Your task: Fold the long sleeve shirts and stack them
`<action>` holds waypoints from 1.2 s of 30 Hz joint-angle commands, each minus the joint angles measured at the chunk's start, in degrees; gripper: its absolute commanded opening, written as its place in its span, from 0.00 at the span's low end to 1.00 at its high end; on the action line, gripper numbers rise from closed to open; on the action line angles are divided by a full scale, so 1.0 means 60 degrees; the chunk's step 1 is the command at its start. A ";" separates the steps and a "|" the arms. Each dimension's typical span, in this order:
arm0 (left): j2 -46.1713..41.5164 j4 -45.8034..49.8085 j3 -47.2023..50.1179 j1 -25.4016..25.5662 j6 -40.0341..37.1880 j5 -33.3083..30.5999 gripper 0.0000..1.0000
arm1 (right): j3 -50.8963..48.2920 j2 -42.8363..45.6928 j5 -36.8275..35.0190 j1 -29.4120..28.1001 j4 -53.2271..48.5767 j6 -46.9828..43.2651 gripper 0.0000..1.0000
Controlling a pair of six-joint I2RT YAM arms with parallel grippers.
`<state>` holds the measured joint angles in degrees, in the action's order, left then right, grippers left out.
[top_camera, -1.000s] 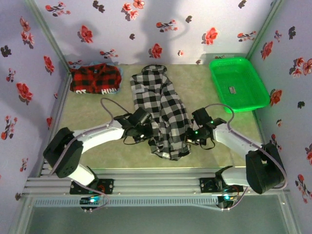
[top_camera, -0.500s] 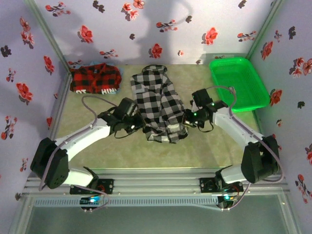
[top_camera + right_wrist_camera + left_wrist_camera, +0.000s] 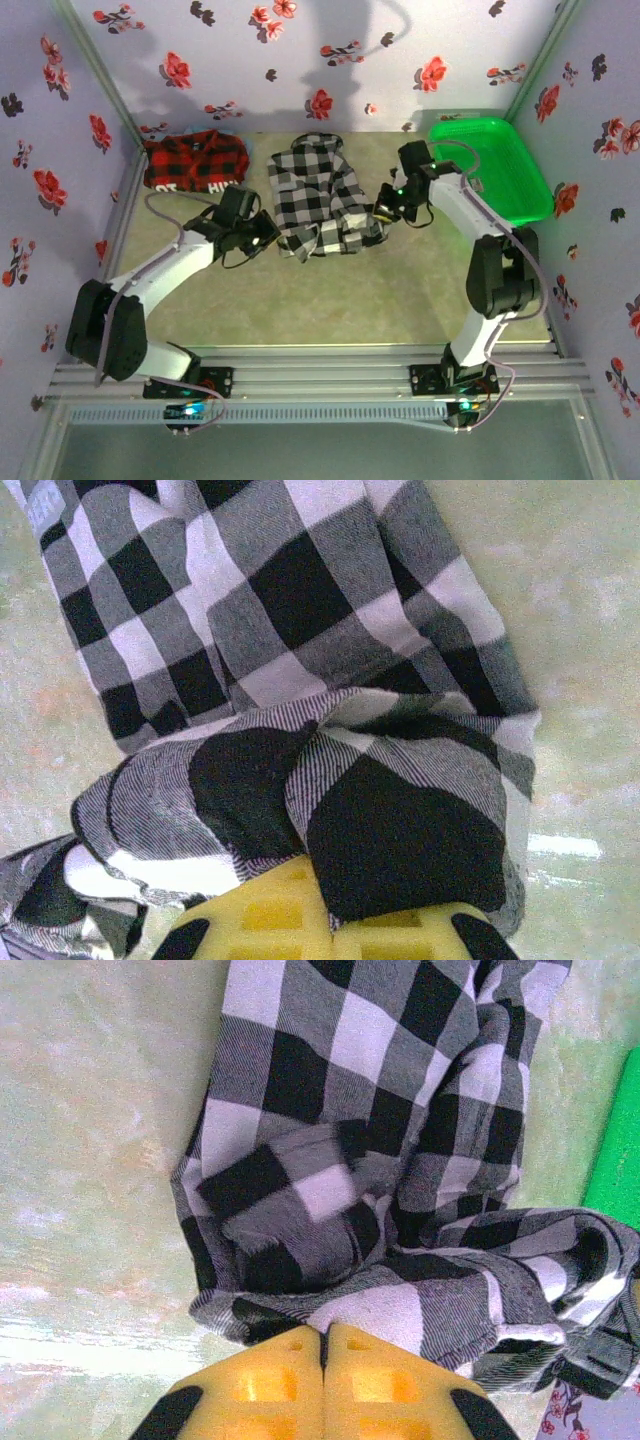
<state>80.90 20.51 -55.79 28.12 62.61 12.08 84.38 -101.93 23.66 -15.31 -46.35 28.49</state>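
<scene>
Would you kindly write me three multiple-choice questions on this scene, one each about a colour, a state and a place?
1. What colour is the basket? A blue; B yellow; C green.
2. What are the left gripper and right gripper doing? A both shut on the checked shirt; B both open above it; C both shut on the basket rim.
3. Where does the red plaid shirt lie? A in the basket; B at the far left of the table; C under the checked shirt.

Answers: C, its walls are bright green; A, each wrist view shows closed fingers with checked cloth at them; B, it sits in the far left corner, apart from the checked shirt.
</scene>
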 commanded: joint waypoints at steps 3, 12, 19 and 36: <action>0.0308 -0.0336 -0.0228 -0.0318 -0.0320 0.0205 0.00 | 0.1260 -0.0946 0.0307 0.0127 -0.0680 -0.0426 0.00; 0.1146 -0.0490 -0.0625 -0.0721 -0.0632 0.0397 0.00 | 0.2686 -0.2332 0.0305 0.0193 -0.1102 -0.0638 0.00; 0.2117 -0.0619 -0.1075 -0.0845 -0.0892 0.0595 0.00 | 0.3745 -0.3373 0.0231 0.0329 -0.1679 -0.0912 0.05; 0.1409 0.0858 -0.3160 -0.1190 -0.1257 0.0421 0.73 | 0.5341 -0.2734 -0.0115 0.1138 -0.1605 -0.0924 0.62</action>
<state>95.83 19.70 -71.79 22.22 57.04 16.32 117.10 -126.13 25.08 -9.78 -54.96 24.75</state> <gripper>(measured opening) 0.713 0.618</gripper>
